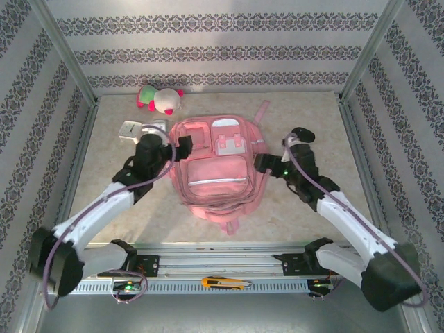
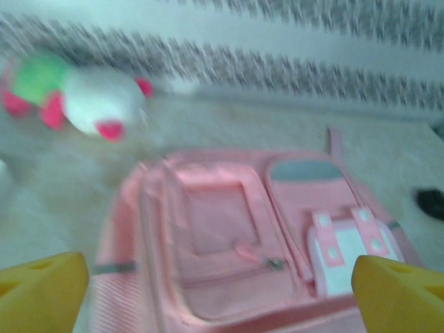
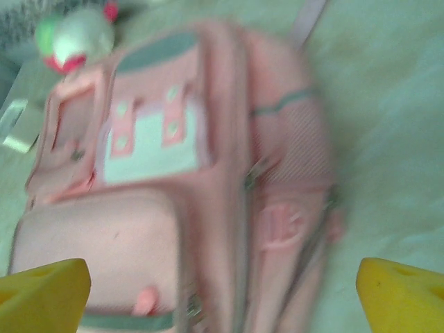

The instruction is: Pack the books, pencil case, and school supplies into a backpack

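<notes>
The pink backpack point(image 1: 211, 170) lies flat in the middle of the table with its front pockets up and zipped. It also shows in both wrist views point(image 2: 236, 236) point(image 3: 173, 180). My left gripper point(image 1: 182, 146) hangs at the backpack's upper left edge, open wide with nothing between its yellow fingertips point(image 2: 41, 291). My right gripper point(image 1: 262, 164) is at the backpack's right side, also open and empty, yellow fingertips point(image 3: 402, 295) spread apart. A small yellow-and-black box cutter lies on the near rail. The books and the pencil case are out of view.
A pink-and-white plush toy point(image 1: 159, 98) sits at the back left. A white clock cube point(image 1: 132, 130) stands left of the backpack, behind my left arm. A black oval lump point(image 1: 302, 133) lies to the backpack's right. Patterned walls close in three sides.
</notes>
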{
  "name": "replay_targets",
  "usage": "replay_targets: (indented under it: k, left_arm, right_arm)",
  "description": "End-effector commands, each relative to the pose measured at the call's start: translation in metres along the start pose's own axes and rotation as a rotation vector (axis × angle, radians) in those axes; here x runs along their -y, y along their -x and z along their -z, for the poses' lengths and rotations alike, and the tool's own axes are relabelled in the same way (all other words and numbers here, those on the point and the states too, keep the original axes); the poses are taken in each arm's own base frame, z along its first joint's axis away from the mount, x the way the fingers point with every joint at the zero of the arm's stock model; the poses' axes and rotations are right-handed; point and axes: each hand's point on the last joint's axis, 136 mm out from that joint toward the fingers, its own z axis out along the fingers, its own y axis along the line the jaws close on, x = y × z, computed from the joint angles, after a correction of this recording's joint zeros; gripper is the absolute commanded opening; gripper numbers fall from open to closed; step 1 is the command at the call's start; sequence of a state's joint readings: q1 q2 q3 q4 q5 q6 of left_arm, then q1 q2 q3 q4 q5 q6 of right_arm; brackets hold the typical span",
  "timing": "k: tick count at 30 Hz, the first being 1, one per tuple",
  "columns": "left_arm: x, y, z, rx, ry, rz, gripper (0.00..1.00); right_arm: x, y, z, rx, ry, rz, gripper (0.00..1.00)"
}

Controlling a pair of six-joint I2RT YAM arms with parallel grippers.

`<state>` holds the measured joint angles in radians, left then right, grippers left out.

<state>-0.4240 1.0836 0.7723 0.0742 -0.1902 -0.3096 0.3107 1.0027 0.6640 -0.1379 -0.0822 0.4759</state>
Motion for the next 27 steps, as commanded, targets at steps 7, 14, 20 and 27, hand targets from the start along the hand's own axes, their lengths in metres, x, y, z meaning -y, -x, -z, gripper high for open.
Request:
replay_targets:
  k: [7,14,20,27]
  left_arm:
    - [-0.112,-0.054,0.024,0.199,0.407,-0.268,0.99]
    - [-0.128,-0.088,-0.03,0.182,0.35,-0.359,0.99]
    - [-0.16,-0.111,-0.041,0.162,0.281,-0.196,0.99]
    - [-0.177,-0.115,-0.06,0.027,0.336,-0.144,0.99]
  right_arm:
    - [0.12,0.024,0.003,0.215,-0.329,0.176,0.98]
    - [0.111,0.021,-0.041,0.253,-0.147,0.382,0.98]
    - [0.134,0.024,-0.061,0.381,-0.141,0.309,0.98]
    - [0.138,0.028,-0.066,0.337,-0.224,0.318,0.98]
